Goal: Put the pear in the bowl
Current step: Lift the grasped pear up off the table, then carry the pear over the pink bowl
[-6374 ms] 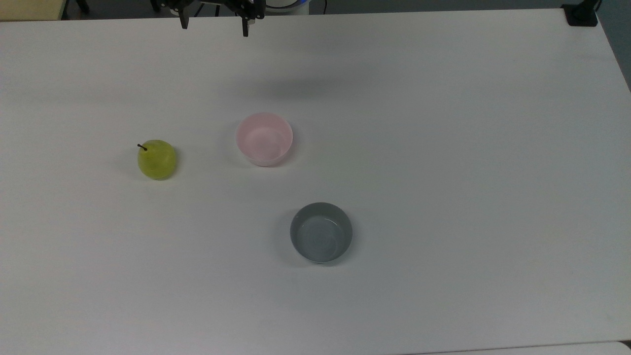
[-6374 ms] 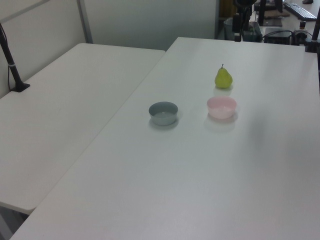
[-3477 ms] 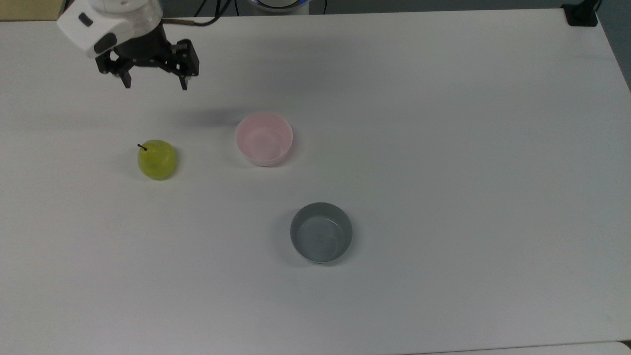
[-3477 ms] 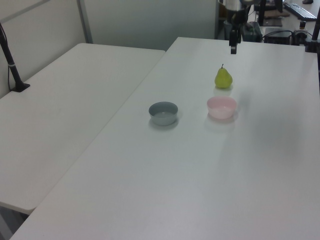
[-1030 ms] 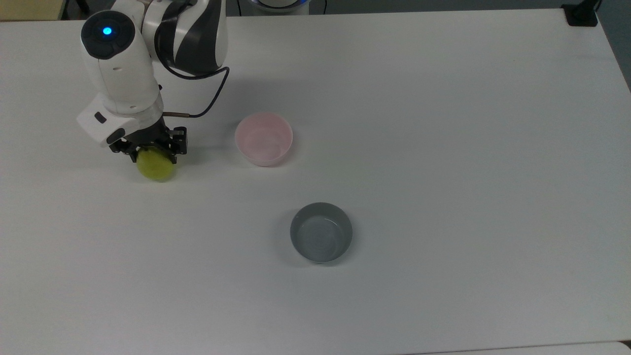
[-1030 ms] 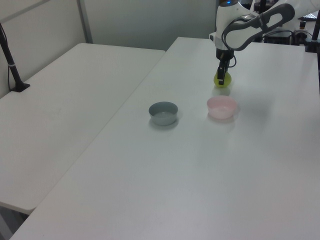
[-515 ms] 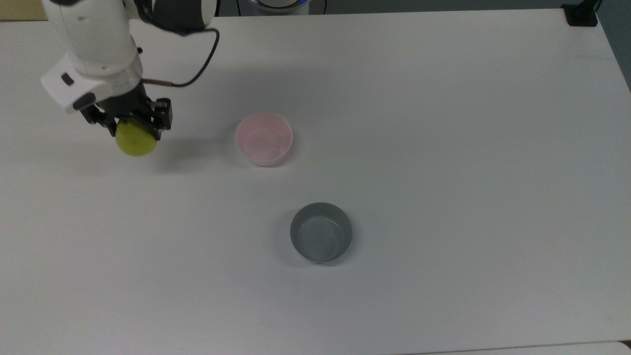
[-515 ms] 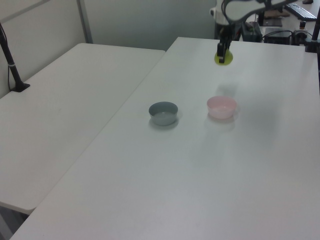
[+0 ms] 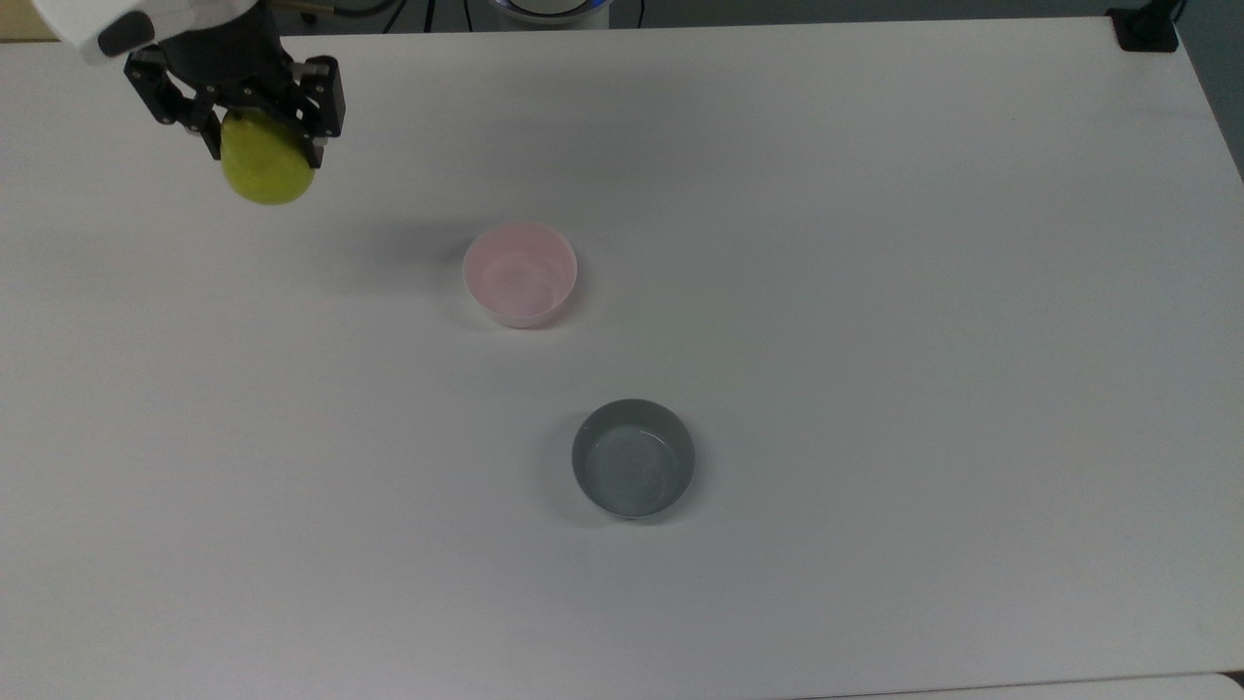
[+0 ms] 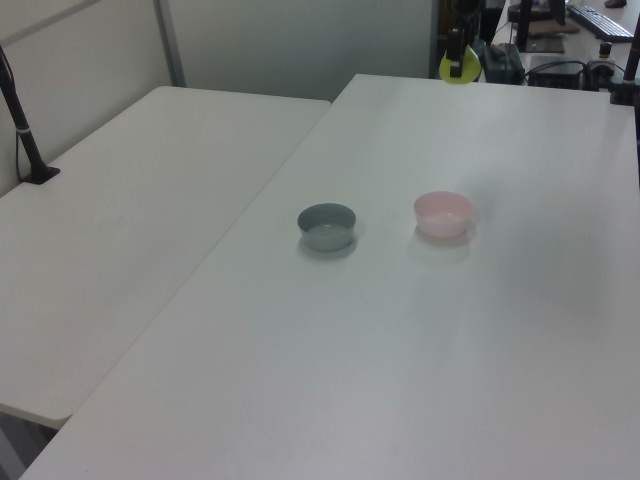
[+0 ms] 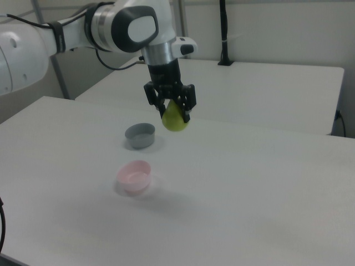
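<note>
- Yellow-green pear (image 9: 264, 173) is clenched in my claw (image 9: 260, 146), lifted high.
- Pink bowl (image 9: 520, 273) lies toward the top view's left, probably nearer.

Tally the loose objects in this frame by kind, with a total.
Bowls: 2, the pale pink bowl and the grey-blue bowl, both empty on the white table.
Fruit: 1, the pear, held in the gripper above the table.
Total: 3
</note>
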Controlling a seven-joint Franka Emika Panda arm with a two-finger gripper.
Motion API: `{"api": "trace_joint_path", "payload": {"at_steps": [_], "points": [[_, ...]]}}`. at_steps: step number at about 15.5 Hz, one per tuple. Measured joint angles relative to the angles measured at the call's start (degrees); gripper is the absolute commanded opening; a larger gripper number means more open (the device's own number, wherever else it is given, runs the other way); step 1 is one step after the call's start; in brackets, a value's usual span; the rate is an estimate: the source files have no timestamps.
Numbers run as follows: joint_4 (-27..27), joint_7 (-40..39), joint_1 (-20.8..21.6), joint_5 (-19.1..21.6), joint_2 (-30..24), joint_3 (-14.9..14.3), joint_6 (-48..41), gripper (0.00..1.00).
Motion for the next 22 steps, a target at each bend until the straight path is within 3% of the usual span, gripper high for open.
{"api": "trace_joint_path", "payload": {"at_steps": [5, 15, 18, 22], "points": [[-1.03, 0.74, 4.02, 0.21, -0.88, 0.52, -0.73, 0.43], [-9.04, 4.87, 14.89, 0.21, -6.06, 0.86, -0.73, 0.43], [-12.27, 4.88, 15.35, 0.2, -6.74, 0.85, -0.25, 0.43], [-19.59, 4.88, 15.34, -0.58, -6.72, 0.78, 7.18, 0.43]]}}
